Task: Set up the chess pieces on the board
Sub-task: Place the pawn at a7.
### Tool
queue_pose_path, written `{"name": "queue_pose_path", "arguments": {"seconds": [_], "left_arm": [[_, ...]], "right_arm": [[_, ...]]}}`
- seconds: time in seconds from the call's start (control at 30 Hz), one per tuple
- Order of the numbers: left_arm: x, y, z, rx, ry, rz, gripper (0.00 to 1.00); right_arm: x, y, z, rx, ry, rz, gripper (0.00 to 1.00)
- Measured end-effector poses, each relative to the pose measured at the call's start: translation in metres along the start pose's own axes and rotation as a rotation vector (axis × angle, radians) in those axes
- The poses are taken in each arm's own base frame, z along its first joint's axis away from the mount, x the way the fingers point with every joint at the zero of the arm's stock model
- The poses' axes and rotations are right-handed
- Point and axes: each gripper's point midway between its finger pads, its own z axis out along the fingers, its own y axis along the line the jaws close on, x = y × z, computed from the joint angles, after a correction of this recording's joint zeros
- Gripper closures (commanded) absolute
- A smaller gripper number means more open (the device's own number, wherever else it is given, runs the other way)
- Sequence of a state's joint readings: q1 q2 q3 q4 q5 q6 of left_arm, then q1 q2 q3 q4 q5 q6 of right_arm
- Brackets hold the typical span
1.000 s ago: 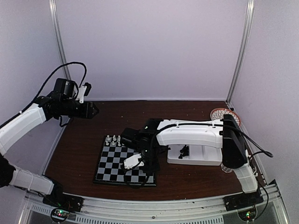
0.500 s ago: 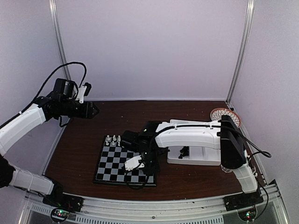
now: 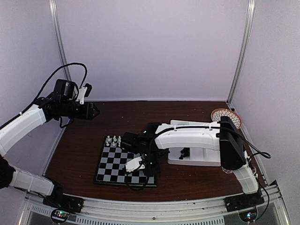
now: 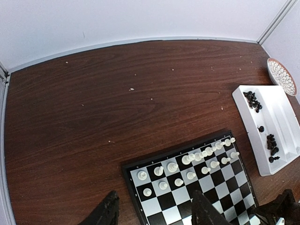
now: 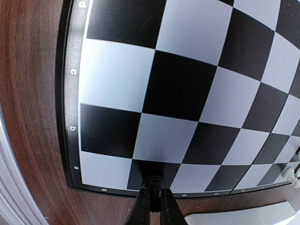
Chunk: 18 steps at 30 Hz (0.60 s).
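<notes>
While clamping a black chessman (image 5: pixel 152 181) in right tool (image 5: pixel 152 197), hovering over board's (image 5: pixel 180 84) dark square beside corner; drop straight down.

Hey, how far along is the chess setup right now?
The white pieces stand in two rows along one board edge, so that side looks about done. The right gripper holds one black piece at an edge square near a corner. Other black pieces lie in the tray.

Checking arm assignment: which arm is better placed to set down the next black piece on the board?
Right. The right gripper pinches a black piece just over the board near its corner; the left gripper hangs open, well clear of it.
</notes>
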<state>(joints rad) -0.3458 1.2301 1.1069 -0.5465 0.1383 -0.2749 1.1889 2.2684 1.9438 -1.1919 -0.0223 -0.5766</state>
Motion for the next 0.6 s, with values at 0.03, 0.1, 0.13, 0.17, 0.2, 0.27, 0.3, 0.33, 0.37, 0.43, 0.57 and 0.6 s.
{"name": "queue_pose_path", "arguments": {"seconds": [0.03,0.1,0.13,0.17,0.2,0.27,0.3,0.33,0.37,0.43,0.57,0.6], "left_arm": [[0.0,-0.0001,0.0,0.0,0.0,0.0,0.47],[0.0,-0.0001,0.0,0.0,0.0,0.0,0.47],[0.0,-0.0001,0.0,0.001,0.0,0.0,0.47],[0.0,-0.0003,0.0,0.002,0.0,0.0,0.47],[0.0,-0.0003,0.0,0.002,0.0,0.0,0.47],[0.0001,-0.0008,0.0,0.005,0.001,0.0,0.47],[0.0002,-0.0012,0.0,0.007,0.001,0.0,0.47],[0.0002,-0.0014,0.0,0.008,0.001,0.0,0.47],[0.0003,-0.0017,0.0,0.01,0.002,0.0,0.47],[0.0003,-0.0021,0.0,0.012,0.002,0.0,0.47],[0.0004,-0.0026,0.0001,0.015,0.003,0.0,0.47],[0.0004,-0.0026,0.0001,0.015,0.003,0.0,0.47]], "right_arm": [[0.0,0.0001,0.0,-0.001,0.0,0.0,0.92],[0.0,0.0002,0.0,-0.001,0.0,0.0,0.92],[0.0,0.0002,0.0,-0.001,0.0,0.0,0.92],[0.0,0.0002,0.0,-0.001,0.0,0.001,0.92],[-0.0001,0.0001,0.0,-0.001,0.0,0.002,0.91],[0.0,0.0002,0.0,-0.001,0.0,0.003,0.88],[0.0,0.0002,0.0,-0.001,0.0,0.003,0.86],[-0.0001,0.0003,0.0,-0.001,-0.001,0.004,0.83],[0.0,0.0004,0.0,-0.002,0.0,0.004,0.8],[-0.0001,0.0005,0.0,-0.003,-0.001,0.005,0.76],[0.0001,0.0014,-0.0005,-0.008,0.0,0.009,0.7],[0.0003,0.0016,-0.0016,-0.009,0.0,0.008,0.69]]}}
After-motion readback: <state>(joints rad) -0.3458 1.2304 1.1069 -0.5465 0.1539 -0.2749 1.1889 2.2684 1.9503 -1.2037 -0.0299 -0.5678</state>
